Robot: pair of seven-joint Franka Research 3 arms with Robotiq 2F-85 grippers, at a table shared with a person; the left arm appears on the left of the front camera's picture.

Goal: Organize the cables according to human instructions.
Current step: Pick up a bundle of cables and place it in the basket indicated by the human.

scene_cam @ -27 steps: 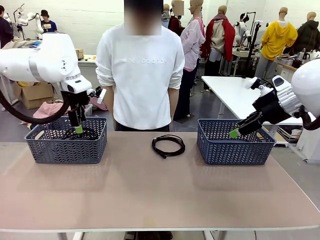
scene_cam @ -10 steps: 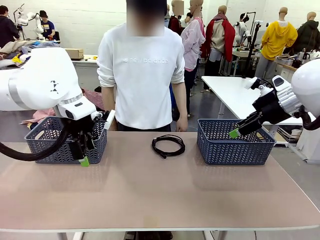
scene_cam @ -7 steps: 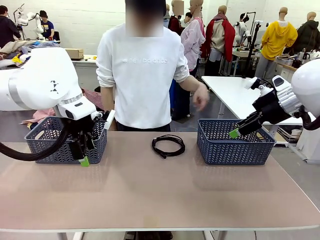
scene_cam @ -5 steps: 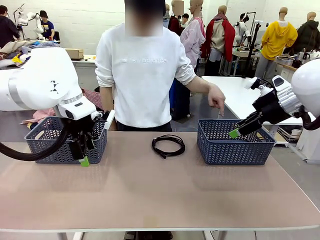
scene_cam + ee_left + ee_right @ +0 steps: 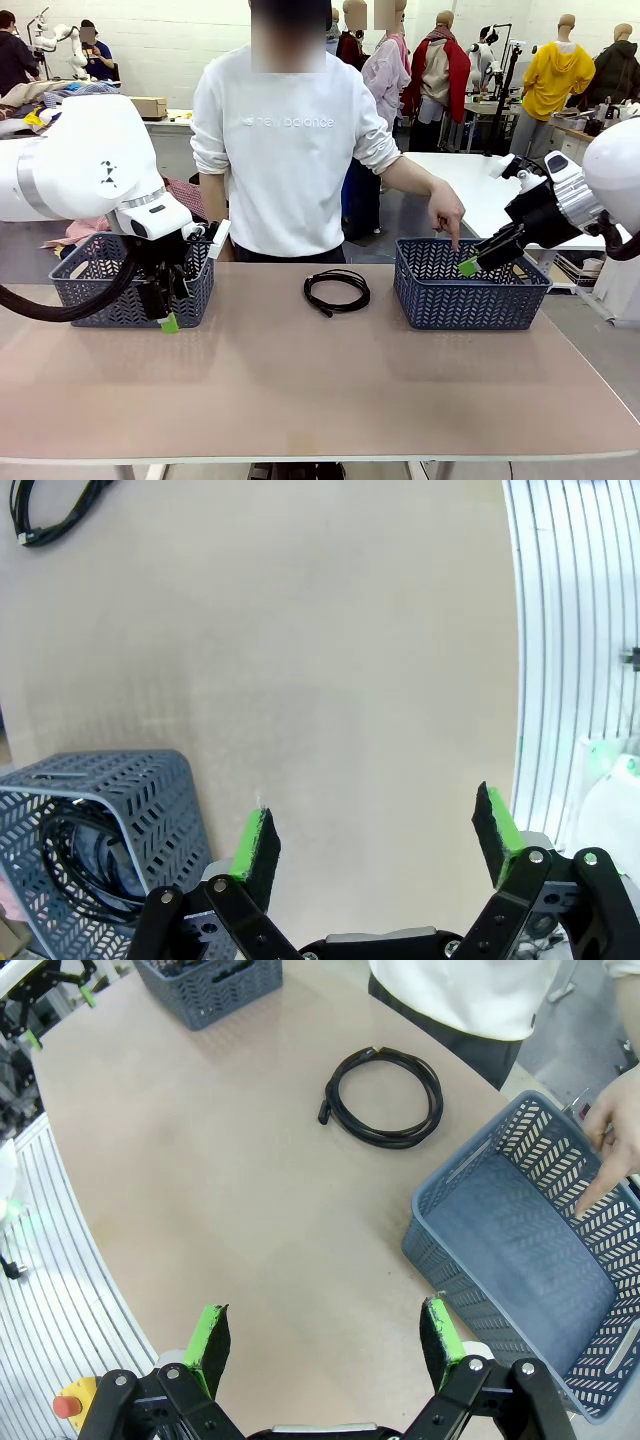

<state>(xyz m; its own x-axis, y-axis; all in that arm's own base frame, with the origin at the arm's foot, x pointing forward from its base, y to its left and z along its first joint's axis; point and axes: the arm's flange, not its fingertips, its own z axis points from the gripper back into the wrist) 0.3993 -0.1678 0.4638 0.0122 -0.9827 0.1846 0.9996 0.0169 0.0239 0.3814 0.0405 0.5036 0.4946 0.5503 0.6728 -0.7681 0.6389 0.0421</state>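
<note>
One coiled black cable [image 5: 337,290] lies on the table between the two baskets, also seen as a coil [image 5: 383,1095] in the right wrist view and a cable [image 5: 52,512] at the top left of the left wrist view. More black cables [image 5: 85,855] lie inside the left basket [image 5: 101,303]. The person's hand [image 5: 445,215] points a finger down into the right basket [image 5: 470,302], whose floor [image 5: 520,1260] is bare. My left gripper [image 5: 168,318] hangs open in front of the left basket, holding nothing. My right gripper [image 5: 468,266] is open above the right basket's middle.
The person stands at the far edge, behind the middle of the brown table [image 5: 300,390]. A white table [image 5: 460,180] and clothes boxes stand behind. The table's front half has free room.
The person's arm has swung out and down until the finger points into the right basket. Earlier my left gripper moved from above the left basket and came to its front. The right arm is still.
</note>
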